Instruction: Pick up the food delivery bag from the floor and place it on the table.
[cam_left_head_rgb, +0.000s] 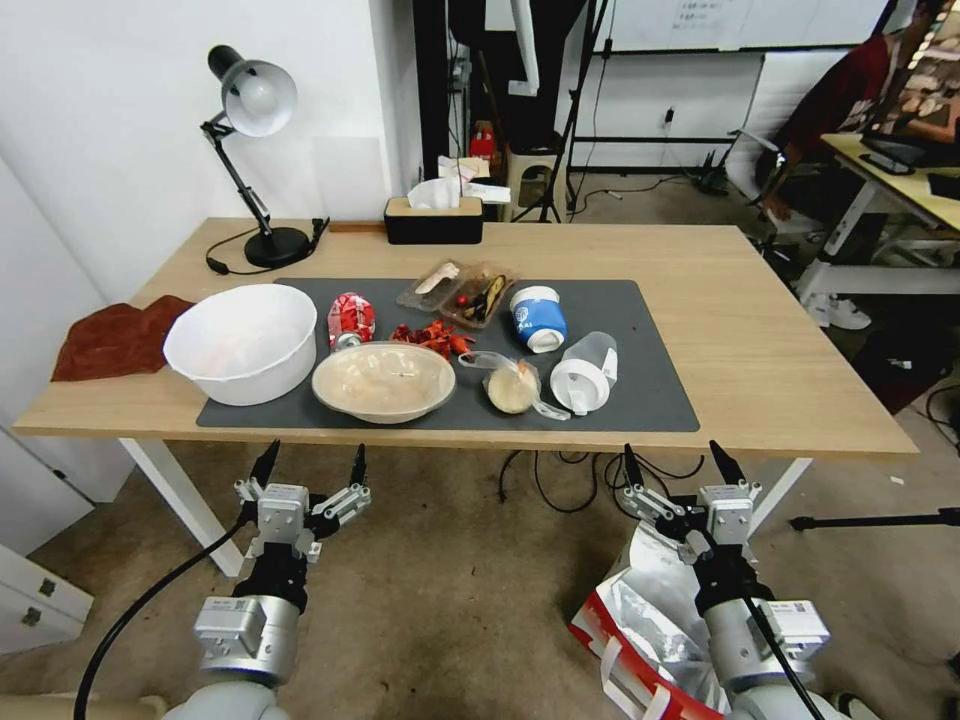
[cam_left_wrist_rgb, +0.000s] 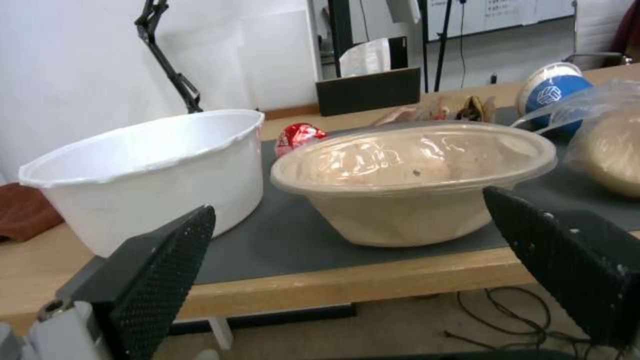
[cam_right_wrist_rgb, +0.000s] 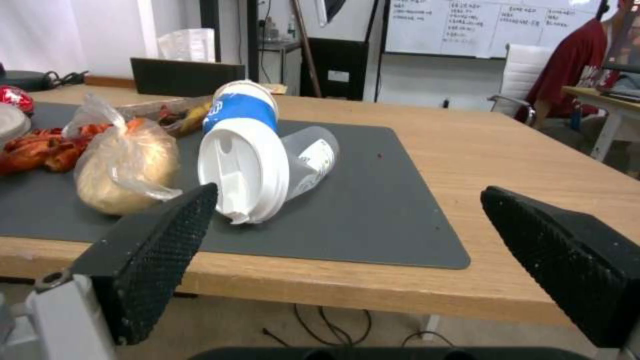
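The large red-and-white paper food delivery bag with silver foil lining (cam_left_head_rgb: 650, 625) is seen on the floor, nearer than the front edge of the long light-wood table on white legs (cam_left_head_rgb: 790, 370) and below the right gripper (cam_left_head_rgb: 680, 468). It is not held, so the pick-up is judged not yet begun; grasping, lifting and placing are all left.

The right gripper is held above the bag's open foil mouth, just short of the table's front edge, with its black fingers (cam_right_wrist_rgb: 157, 250) spread wide and nothing between them. The left gripper (cam_left_head_rgb: 310, 468) is held level with it, further along the same table edge and over bare floor, its fingers (cam_left_wrist_rgb: 160, 272) likewise spread and empty.

On the table, a dark grey mat (cam_left_head_rgb: 650, 390) is crowded: a beige lidded bowl (cam_left_head_rgb: 383, 381) and a white plastic bowl (cam_left_head_rgb: 241, 342) lie close to the front edge, with a small clear bag of beige food (cam_left_head_rgb: 512, 385) and a tipped clear cup with a white lid (cam_left_head_rgb: 585, 372) beside them. Bare wood is left at the table's right end, where room for the bag seems available. Near the table's far edge, a black tissue box (cam_left_head_rgb: 433, 220) and a black desk lamp (cam_left_head_rgb: 255, 150) are found.
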